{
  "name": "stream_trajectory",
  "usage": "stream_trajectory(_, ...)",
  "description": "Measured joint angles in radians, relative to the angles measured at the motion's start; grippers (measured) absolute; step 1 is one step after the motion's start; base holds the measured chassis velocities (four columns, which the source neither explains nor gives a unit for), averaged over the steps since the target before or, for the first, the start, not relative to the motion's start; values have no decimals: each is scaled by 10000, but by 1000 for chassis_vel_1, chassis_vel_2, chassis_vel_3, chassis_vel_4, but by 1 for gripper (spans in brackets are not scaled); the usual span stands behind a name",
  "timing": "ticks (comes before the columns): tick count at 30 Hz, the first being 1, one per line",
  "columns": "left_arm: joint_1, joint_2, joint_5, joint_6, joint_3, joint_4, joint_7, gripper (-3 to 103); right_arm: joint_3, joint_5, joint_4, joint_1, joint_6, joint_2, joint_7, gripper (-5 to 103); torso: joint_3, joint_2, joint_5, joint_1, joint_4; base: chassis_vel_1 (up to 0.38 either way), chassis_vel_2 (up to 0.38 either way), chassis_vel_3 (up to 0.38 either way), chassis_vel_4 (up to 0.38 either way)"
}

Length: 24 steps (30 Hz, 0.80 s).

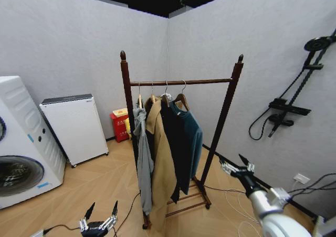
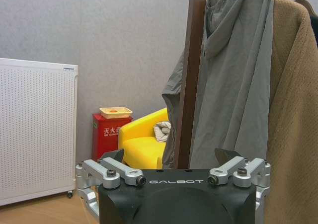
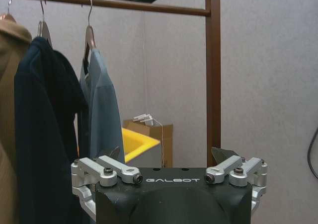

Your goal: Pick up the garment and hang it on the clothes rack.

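Both grippers empty, fingers apart. Right gripper [image 1: 234,163] sits at 4 o'clock of the clothes rack [image 1: 229,100], aimed between the garment [image 1: 190,137] and the right post. Garment's on the bar already, last hanger toward 3 o'clock. Left gripper [image 1: 100,214] idles low at 7 o'clock, near the grey hooded jacket [image 1: 142,153].

Mock laundry room: washing machine [image 1: 21,142], shower fixture [image 1: 294,98].
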<state>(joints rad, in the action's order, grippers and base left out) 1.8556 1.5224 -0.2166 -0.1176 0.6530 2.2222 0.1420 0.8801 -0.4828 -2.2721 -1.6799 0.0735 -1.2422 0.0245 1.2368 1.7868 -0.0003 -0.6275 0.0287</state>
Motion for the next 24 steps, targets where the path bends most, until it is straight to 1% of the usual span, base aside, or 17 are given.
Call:
stream_trajectory(1, 0, -1, 0, -1, -1, 0, 1, 100, -21, 131, 30, -417, -307, -147, -53, 100, 0, 0, 1, -1, 2, 0, 0, 0, 0)
stream_trajectory(2, 0, -1, 0, -1, -1, 0, 1, 100, -21, 131, 30, -417, -307, -147, -53, 100, 0, 0, 1, -1, 2, 0, 0, 0, 0)
stream_trajectory(4, 0, 0, 0, -1, -1, 1, 2, 100, -164, 275, 178, -908, -681, -310, -73, 100, 1, 0, 2, -1, 2, 0, 0, 0, 0)
stream_trajectory(6, 0, 0, 0, 0, -1, 0, 2, 100, -223, 416, 220, -1046, -735, -378, -72, 100, 1, -1, 2, -1, 2, 0, 0, 0, 0)
stream_trajectory(8, 0, 0, 1, -1, -1, 0, 1, 100, -254, 466, 198, -1125, -525, -397, -43, 100, 1, -1, 2, -1, 1, 0, 0, 0, 0)
stream_trajectory(9, 0, 0, 0, -1, 0, 0, 2, 100, -277, 389, 155, -1119, -387, -378, 11, 100, 2, -1, 2, -2, 1, 0, 0, 0, 0)
stream_trajectory(13, 0, 0, 0, -1, 0, 1, 2, 100, -338, 177, 134, -931, -352, -362, 117, 100, 1, -1, 2, -2, 0, 0, 0, 0, 0)
stream_trajectory(15, 0, 0, 0, 0, -1, 1, 2, 100, -401, 83, 182, -674, -596, -438, 161, 100, 2, -1, 2, -3, -1, 0, 0, 0, 0)
stream_trajectory(17, 0, 0, 0, 0, -1, 0, 2, 100, -457, 87, 312, -577, -988, -499, 169, 100, 2, -2, 2, -3, -1, 0, 0, 0, 0)
stream_trajectory(18, 0, 0, 0, 0, -1, 0, 2, 100, -457, 87, 312, -577, -988, -499, 169, 100, 2, -2, 2, -3, -1, 0, 0, 0, 0)
stream_trajectory(20, 0, 0, 0, 0, 0, 0, 1, 100, -483, 99, 475, -569, -1309, -518, 164, 100, 2, -2, 3, -3, 0, 0, 0, 0, 0)
stream_trajectory(24, 0, 0, 0, 0, 0, 0, 2, 100, -483, 95, 616, -520, -1519, -528, 163, 100, 2, -2, 3, -2, 0, 0, 0, 0, 0)
